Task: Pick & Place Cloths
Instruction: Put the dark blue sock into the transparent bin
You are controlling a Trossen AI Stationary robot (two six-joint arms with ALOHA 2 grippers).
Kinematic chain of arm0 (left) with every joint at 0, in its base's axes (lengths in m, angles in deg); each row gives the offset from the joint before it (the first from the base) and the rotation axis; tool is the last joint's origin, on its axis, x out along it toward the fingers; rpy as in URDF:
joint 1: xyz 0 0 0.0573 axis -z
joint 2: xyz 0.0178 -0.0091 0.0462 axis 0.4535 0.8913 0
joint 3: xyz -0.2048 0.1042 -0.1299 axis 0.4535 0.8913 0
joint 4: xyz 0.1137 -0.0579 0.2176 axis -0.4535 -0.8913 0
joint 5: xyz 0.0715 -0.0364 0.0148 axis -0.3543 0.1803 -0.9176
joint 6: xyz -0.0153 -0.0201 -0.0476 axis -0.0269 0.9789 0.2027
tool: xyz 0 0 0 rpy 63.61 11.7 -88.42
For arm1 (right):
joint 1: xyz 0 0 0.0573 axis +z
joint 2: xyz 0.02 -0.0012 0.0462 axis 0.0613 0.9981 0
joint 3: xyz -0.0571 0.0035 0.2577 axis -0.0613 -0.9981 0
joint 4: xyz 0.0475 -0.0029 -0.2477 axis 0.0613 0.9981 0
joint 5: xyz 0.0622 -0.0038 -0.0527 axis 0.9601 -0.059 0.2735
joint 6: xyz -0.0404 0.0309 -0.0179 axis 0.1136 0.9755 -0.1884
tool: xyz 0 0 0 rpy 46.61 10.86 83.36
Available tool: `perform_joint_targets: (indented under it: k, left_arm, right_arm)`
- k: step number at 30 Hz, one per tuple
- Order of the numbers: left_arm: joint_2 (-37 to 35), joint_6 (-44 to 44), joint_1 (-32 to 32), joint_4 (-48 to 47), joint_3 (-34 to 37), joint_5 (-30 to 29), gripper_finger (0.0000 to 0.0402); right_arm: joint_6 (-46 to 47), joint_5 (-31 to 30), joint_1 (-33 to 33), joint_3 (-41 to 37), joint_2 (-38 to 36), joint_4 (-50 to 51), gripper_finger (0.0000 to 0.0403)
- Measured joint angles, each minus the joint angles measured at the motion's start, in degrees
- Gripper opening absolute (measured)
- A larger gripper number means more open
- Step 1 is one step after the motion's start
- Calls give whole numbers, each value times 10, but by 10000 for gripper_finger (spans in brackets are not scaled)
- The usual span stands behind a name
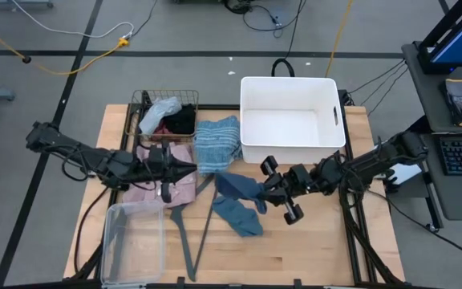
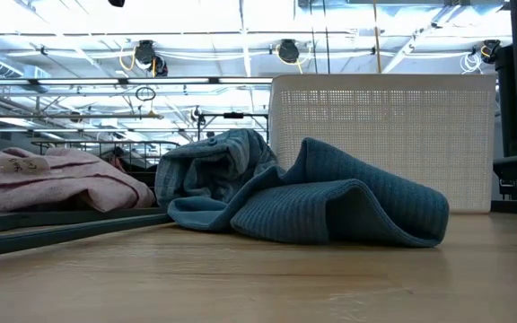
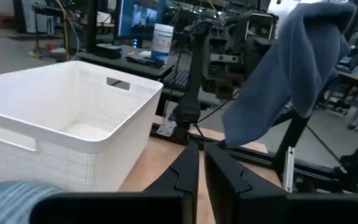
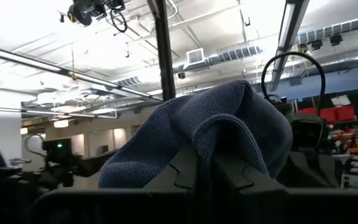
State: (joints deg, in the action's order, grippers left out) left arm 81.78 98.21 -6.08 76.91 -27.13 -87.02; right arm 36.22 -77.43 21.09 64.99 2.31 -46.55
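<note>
My right gripper (image 1: 253,191) is over the middle of the table, tipped upward and shut on a slate-blue cloth (image 1: 233,186). That cloth also shows in the left wrist view (image 3: 291,68). A teal ribbed cloth (image 1: 243,217) lies crumpled on the table just below it (image 2: 330,202). My left gripper (image 1: 191,170) hovers level over the pink checked shirt (image 1: 163,181), fingers shut (image 3: 202,158) and holding nothing. The blue striped towel (image 1: 217,143) lies bunched up between a wire basket and a white bin. My right gripper pinches a bunched fold of the slate-blue cloth (image 4: 229,140) between its two fingers. The fingers come from the table's right, slanting upward. The cloth drapes over the fingertips and hangs slack below them (image 3: 253,118); I cannot tell whether its lower end touches the teal cloth.
A white bin (image 1: 251,120) stands at the far middle. A wire basket (image 1: 144,100) at the far left holds pale grey, black and maroon pieces. A clear plastic tub (image 1: 131,245) sits at the near left, and a grey hanger (image 1: 191,241) lies beside it.
</note>
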Motion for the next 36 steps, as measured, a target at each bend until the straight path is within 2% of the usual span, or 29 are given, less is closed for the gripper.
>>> perform_joint_targets:
  k: [4, 13, 18, 24, 36]
  left_arm:
    - [9, 19, -5, 24, 0, 21, 72]
    - [72, 19, -6, 139, 0, 24, 204]
    - [110, -12, -6, 205, 0, 24, 248]
    - [139, -28, -6, 264, 0, 24, 268]
    - [142, -29, -7, 265, 0, 25, 269]
  right_arm:
    - [-3, -6, -11, 11, 8, -1, 7]
    - [9, -88, -15, 15, 9, 13, 7]
    - [30, -121, -15, 15, 22, 1, 7]
    - [77, -146, -22, 32, 57, -1, 7]
    - [99, -146, -54, 103, 112, 14, 7]
